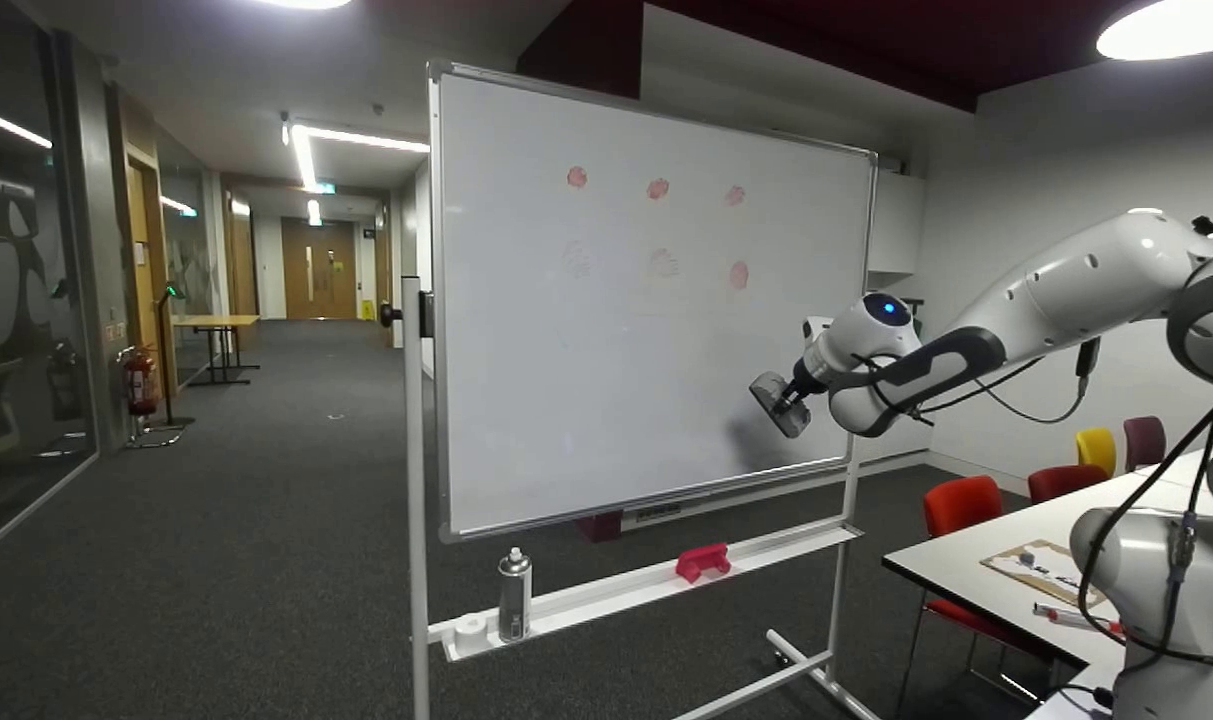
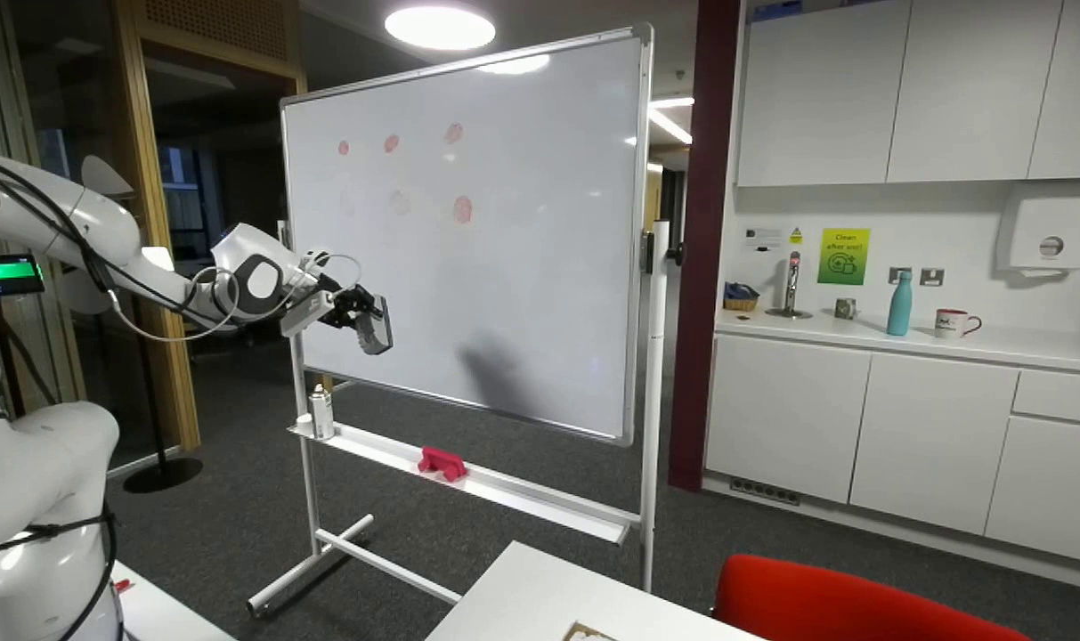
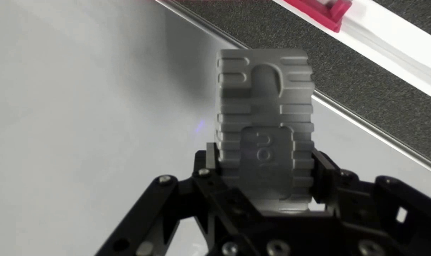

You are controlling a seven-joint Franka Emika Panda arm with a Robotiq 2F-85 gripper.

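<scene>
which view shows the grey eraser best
The wrist view: the grey eraser is large and close in the gripper, its ridges and raised lettering visible. Both exterior views show it only small, tilted in front of the whiteboard.

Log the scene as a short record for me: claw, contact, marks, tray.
Claw: closed on the grey eraser, gripping it by two opposite sides
Contact: grey eraser appears clear of the whiteboard
Marks: six reddish patches in two rows of three; two in the lower row are faint
Tray: below the whiteboard; holds an upright spray can, a small white object beside it and a pink-red holder farther along
</scene>
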